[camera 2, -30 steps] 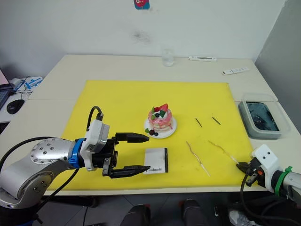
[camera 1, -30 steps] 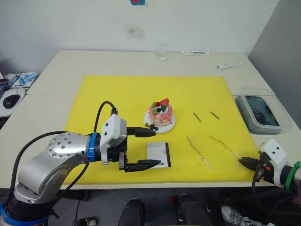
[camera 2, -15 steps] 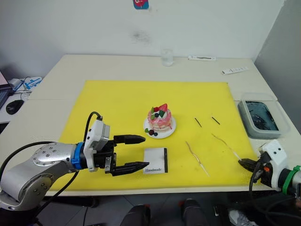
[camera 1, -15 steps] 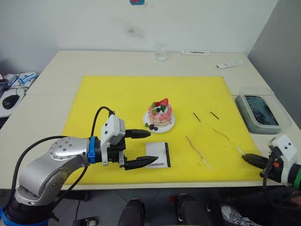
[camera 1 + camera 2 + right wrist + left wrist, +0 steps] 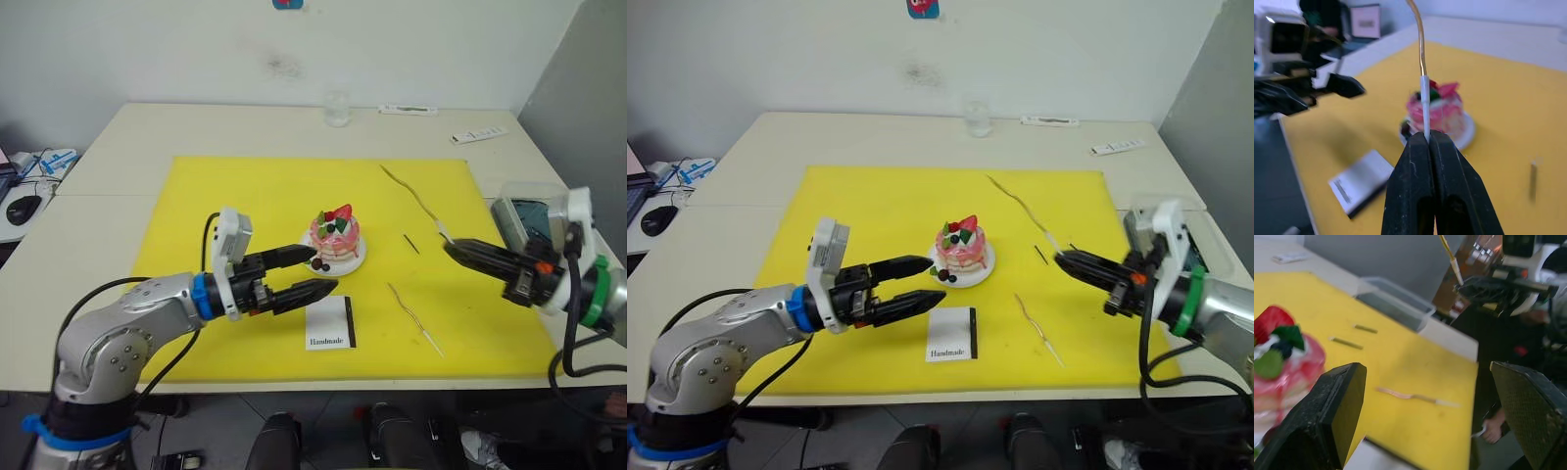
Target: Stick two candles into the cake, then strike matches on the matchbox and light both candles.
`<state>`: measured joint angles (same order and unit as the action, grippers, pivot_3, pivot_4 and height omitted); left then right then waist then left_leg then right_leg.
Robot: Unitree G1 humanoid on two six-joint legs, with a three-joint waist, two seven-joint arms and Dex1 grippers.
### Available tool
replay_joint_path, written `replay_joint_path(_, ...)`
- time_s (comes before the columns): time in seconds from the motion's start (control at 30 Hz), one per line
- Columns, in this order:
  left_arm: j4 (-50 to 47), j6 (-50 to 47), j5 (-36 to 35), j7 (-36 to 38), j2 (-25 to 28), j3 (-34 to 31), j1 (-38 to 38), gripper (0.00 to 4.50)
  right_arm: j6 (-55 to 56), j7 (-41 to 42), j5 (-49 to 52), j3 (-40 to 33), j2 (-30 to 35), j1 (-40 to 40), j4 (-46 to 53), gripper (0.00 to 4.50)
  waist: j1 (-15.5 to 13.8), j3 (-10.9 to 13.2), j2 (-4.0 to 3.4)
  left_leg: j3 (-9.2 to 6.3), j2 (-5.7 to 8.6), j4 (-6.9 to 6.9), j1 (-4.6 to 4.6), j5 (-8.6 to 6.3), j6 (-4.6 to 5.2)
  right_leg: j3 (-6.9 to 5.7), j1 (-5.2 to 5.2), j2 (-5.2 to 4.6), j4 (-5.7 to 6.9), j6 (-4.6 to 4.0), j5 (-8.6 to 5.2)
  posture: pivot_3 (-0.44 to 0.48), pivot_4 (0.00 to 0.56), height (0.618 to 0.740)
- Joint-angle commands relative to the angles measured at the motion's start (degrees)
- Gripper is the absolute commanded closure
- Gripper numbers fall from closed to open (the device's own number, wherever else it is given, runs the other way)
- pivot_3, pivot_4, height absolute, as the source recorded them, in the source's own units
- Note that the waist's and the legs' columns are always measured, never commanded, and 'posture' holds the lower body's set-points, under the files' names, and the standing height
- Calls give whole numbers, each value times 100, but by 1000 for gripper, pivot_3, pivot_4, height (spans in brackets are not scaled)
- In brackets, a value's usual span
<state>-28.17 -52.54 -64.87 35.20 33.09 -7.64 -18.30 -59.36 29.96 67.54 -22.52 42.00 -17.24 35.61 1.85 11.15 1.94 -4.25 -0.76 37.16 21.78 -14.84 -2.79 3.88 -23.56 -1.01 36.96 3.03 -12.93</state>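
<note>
Surface (image 5: 108,147) with yellow mat (image 5: 245,196), broad bare mat behind the cake (image 5: 335,238). Left hand (image 5: 312,272) fingers spread wide, tips just beside cake plate, one overlapping its near rim. Right hand (image 5: 453,247) pinched on one candle (image 5: 409,192), raised over mat right of cake. Matchbox (image 5: 329,323) near front edge; second candle (image 5: 409,315) beside it; both matches (image 5: 410,244) visible on mat.
</note>
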Motion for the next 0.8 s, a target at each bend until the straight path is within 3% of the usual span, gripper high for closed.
replay_joint_path(0.03, 130, -151, -788, -598, -343, -116, -296, 0, -17, -626, 827, 301, -236, -504, -150, 4460, -5, 0, 0, -3, 0, -1, 0, 0, 0, -2, 0, 0, 0, 19, 11, 0, 150, 740)
replay_joint_path(0.33, 535, -167, -2433, -1563, -947, -91, -748, 0, 171, -1275, 1401, 1092, -715, -1193, -386, 4460, -6, 0, -1, -8, 1, -8, 9, 0, 0, -7, -9, -2, 1, 16, 9, 0, 150, 740)
replay_joint_path(0.77, 766, 112, -3075, -1949, -1311, 18, -1044, 0, 288, -1481, 1622, 1505, -853, -1532, -432, 4460, -12, -1, -2, -9, 2, -8, 8, 0, 0, -8, -9, 0, 0, 16, 9, 0, 150, 740)
replay_joint_path(0.8, 779, 114, -3069, -1936, -1311, 28, -1057, 192, 289, -1488, 1636, 1511, -853, -1544, -439, 4486, -13, -1, -2, -9, 2, -8, 9, 0, 0, -8, -9, 0, 0, 15, 9, 0, 150, 740)
